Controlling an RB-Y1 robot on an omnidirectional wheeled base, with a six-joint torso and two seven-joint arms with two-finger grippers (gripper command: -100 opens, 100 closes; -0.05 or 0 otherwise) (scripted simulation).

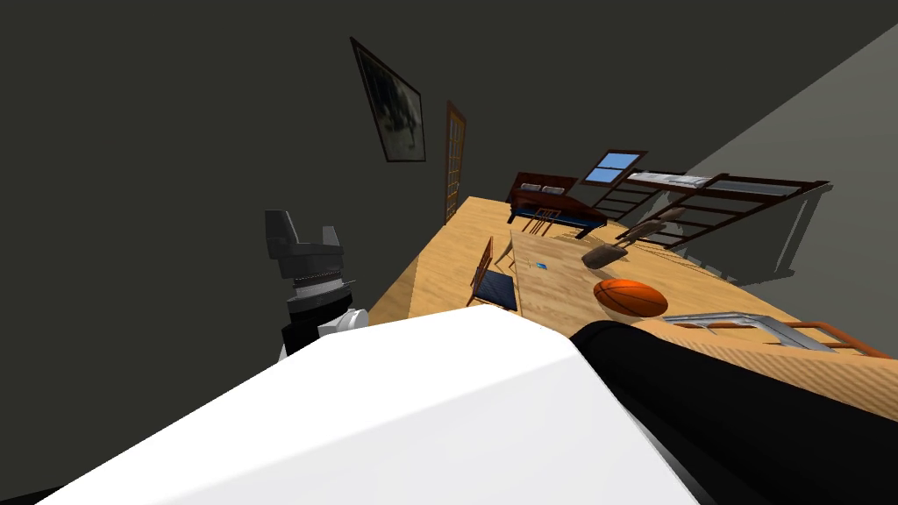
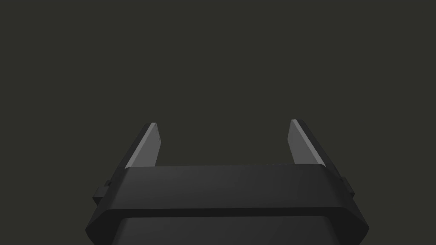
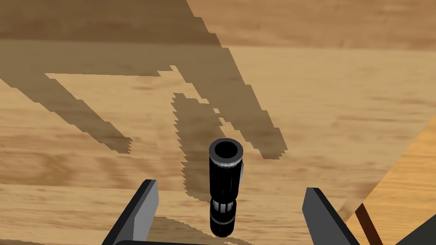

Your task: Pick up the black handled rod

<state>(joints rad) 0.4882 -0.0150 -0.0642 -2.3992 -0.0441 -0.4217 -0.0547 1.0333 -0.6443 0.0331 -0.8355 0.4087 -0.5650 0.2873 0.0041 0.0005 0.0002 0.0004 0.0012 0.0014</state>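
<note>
The black handled rod [image 3: 225, 187] is a ribbed black cylinder with grey bands and a hollow end. It stands upright on the pale wooden table top [image 3: 332, 110], its hollow end turned toward my hand. My right gripper [image 3: 230, 188] is open just above it, one finger [image 3: 144, 208] on each side and neither touching the rod. In the head view my right forearm [image 1: 745, 412] reaches as a black sleeve over the table. My left gripper [image 1: 302, 235] is raised beside the dark wall, and its fingers [image 2: 147, 146] stand open with nothing between them.
On the long wooden table [image 1: 561, 294] lie an orange basketball [image 1: 631, 296], a brown scoop-like thing [image 1: 605, 255], a small blue item [image 1: 541, 265] and a grey rack with orange rails [image 1: 754, 326]. A blue-seated chair [image 1: 491, 282] stands at the table's side.
</note>
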